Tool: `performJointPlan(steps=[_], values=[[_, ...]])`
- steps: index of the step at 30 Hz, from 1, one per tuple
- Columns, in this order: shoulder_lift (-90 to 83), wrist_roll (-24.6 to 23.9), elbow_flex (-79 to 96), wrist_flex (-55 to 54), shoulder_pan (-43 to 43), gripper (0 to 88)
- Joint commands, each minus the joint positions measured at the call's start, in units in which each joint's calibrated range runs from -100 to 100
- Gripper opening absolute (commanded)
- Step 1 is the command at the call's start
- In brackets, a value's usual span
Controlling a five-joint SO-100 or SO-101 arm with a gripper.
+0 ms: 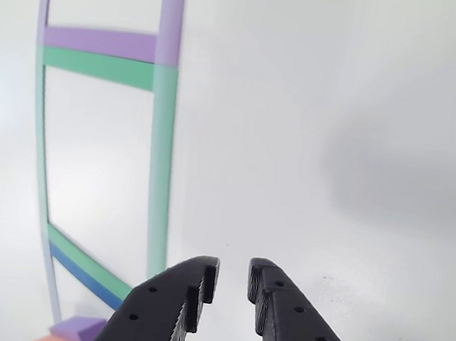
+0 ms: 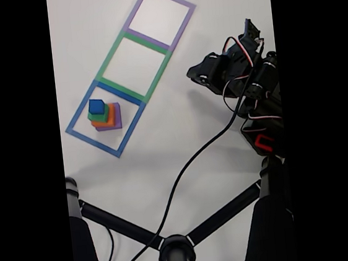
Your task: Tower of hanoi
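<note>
At bottom of the other view: gripper, black, fingertips slightly apart with bare table between, pinching nothing. Aimed over white table, beside the taped frames rather than over them. Seen in the fixed view as a dark cluster at right, well apart from the stack.

Further left in the fixed view: stack inside the blue square, four blocks by colour, purple at bottom, then orange, green, blue on top, layers slightly offset from one another. Purple and orange corner just visible at the lower left of the other view. Beyond, green square and purple square, both holding nothing.

Judged as not yet started: whole tower on the first square.

Risks: narrow gap between fingers may not clear the top block unless widened first; a descent off-centre could nudge the skewed layers and topple them; gripping too low could lift two blocks together. Cable trailing across the table may drag near the squares on a long reach.

Surface: plain white, glossy, soft shadows. Black tripod legs in the fixed view's foreground.
</note>
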Motion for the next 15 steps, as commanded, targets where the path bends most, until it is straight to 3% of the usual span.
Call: performJointPlan(steps=[1, 15], values=[[-0.6, -2.8, 1.7, 0.3, 0.4, 0.0], [-0.6, -8.0, 1.3, 2.9, 0.7, 0.0]])
